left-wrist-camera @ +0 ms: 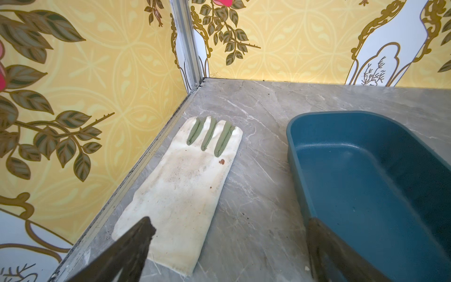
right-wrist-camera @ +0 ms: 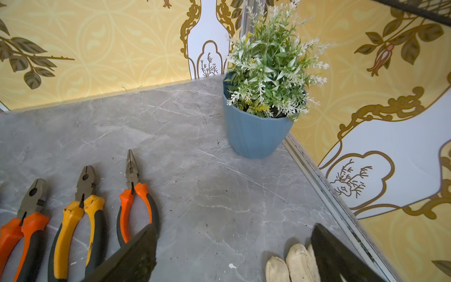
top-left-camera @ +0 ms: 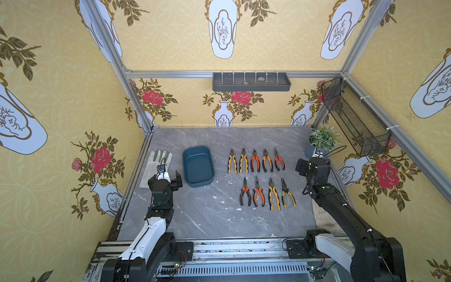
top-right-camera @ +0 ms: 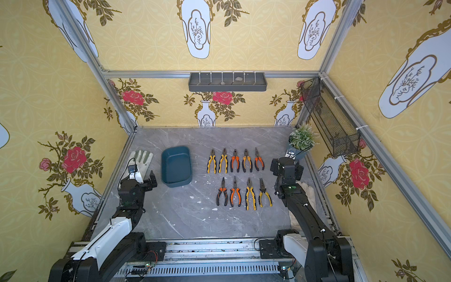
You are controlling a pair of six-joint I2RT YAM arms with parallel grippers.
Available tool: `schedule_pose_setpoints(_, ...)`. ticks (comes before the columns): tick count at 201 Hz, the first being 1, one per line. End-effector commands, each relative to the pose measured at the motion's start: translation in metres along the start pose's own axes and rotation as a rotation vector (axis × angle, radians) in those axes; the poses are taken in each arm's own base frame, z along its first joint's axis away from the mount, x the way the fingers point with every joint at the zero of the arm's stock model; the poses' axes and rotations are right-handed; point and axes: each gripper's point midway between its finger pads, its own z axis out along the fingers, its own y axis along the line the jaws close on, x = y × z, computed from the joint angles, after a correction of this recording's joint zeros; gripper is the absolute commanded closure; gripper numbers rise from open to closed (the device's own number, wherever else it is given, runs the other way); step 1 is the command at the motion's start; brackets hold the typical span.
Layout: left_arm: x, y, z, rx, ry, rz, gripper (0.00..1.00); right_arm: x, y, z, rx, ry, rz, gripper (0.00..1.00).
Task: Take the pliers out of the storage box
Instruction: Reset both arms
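The dark teal storage box (top-left-camera: pixel 198 166) (top-right-camera: pixel 176 166) stands left of centre on the grey table, and its inside (left-wrist-camera: pixel 366 185) shows nothing in it. Several pliers lie on the table to its right in two rows, a far row (top-left-camera: pixel 254 155) (top-right-camera: pixel 234 154) and a near row (top-left-camera: pixel 271 184) (top-right-camera: pixel 249 183). My left gripper (left-wrist-camera: pixel 231 224) (top-left-camera: pixel 167 178) is open over bare table between a glove and the box. Beside the far row's right end, my right gripper (right-wrist-camera: pixel 234 229) (top-left-camera: pixel 312 167) is open, holding nothing, near an orange long-nosed plier (right-wrist-camera: pixel 133 175).
A white and green glove (left-wrist-camera: pixel 185 190) (top-left-camera: pixel 156 168) lies along the left wall. Another glove (right-wrist-camera: pixel 292 261) (top-right-camera: pixel 307 193) lies under the right arm. A blue plant pot (right-wrist-camera: pixel 253 131) stands in the far right corner. A grey wall tray (top-left-camera: pixel 251 81) and a mesh basket (top-left-camera: pixel 353 117) hang above.
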Motion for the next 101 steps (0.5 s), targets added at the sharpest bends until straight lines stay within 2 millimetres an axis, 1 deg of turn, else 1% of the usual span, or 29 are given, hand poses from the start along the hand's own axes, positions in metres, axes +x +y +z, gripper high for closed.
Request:
schedule_pose_setpoints(1,0.0,-0.011,-0.001,0.102,-0.045,0.006,0.01,-0.003,-0.004,0.003,-0.011,-0.047,0.037,0.03)
schedule_pose_setpoints(15,-0.004,-0.012,0.002,0.127,-0.088,-0.047,0.01,0.006,-0.006,0.006,-0.028,-0.051,0.069,0.03)
schedule_pose_setpoints(17,-0.001,-0.013,0.003,0.135,-0.077,-0.046,0.01,0.008,-0.007,0.007,-0.028,-0.049,0.071,0.03)
schedule_pose_setpoints(35,-0.002,-0.025,0.015,0.192,-0.04,0.001,0.01,0.018,-0.01,0.01,-0.041,-0.067,0.109,0.03)
schedule_pose_setpoints(45,-0.007,-0.024,0.019,0.191,-0.076,0.0,0.01,0.021,-0.01,0.011,-0.056,-0.087,0.127,0.03)
schedule_pose_setpoints(56,-0.007,-0.022,0.025,0.186,-0.083,-0.012,0.01,0.024,-0.007,0.011,-0.081,-0.109,0.138,0.03)
schedule_pose_setpoints(81,-0.001,-0.026,0.036,0.224,-0.061,-0.034,0.01,0.031,-0.004,0.012,-0.102,-0.134,0.137,0.03)
schedule_pose_setpoints(101,0.006,-0.031,0.04,0.249,-0.068,-0.026,0.01,0.04,-0.005,0.019,-0.084,-0.107,0.103,0.03)
